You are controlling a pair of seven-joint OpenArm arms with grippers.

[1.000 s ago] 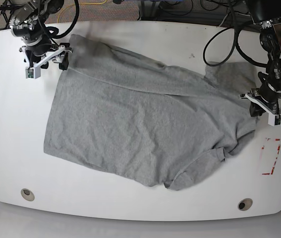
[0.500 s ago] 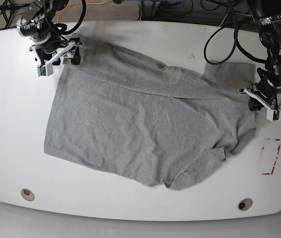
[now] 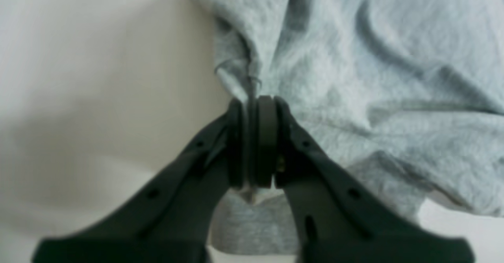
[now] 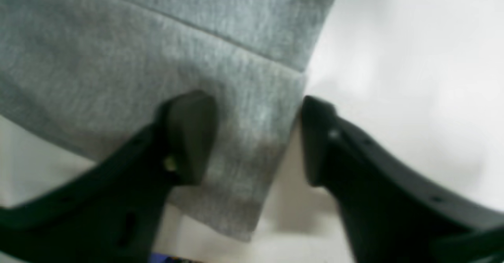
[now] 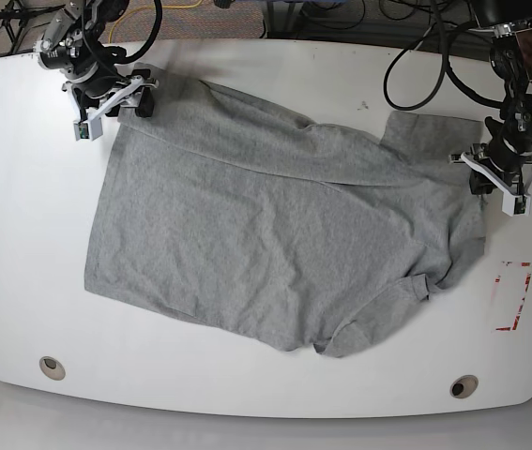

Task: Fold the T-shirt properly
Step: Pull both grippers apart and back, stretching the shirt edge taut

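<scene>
The heather-grey T-shirt (image 5: pixel 275 234) lies spread on the white table (image 5: pixel 31 234), plain side up, with its right part rumpled. My left gripper (image 5: pixel 493 180) is at the shirt's right edge. In the left wrist view the gripper (image 3: pixel 256 101) is shut, with a fold of the shirt (image 3: pixel 374 58) pinched between its pads. My right gripper (image 5: pixel 120 101) is at the shirt's far left corner. In the right wrist view it (image 4: pixel 258 113) is open, its jaws on either side of the hemmed corner of the shirt (image 4: pixel 157 38).
A red-outlined marking (image 5: pixel 512 295) lies on the table at the right, near the shirt. Two round holes (image 5: pixel 52 367) (image 5: pixel 463 386) sit near the front edge. Black cables (image 5: pixel 416 75) hang over the far edge.
My right gripper has moved to the right, to the shirt's far left corner. My left gripper has shifted toward the far edge, still at the shirt's right edge.
</scene>
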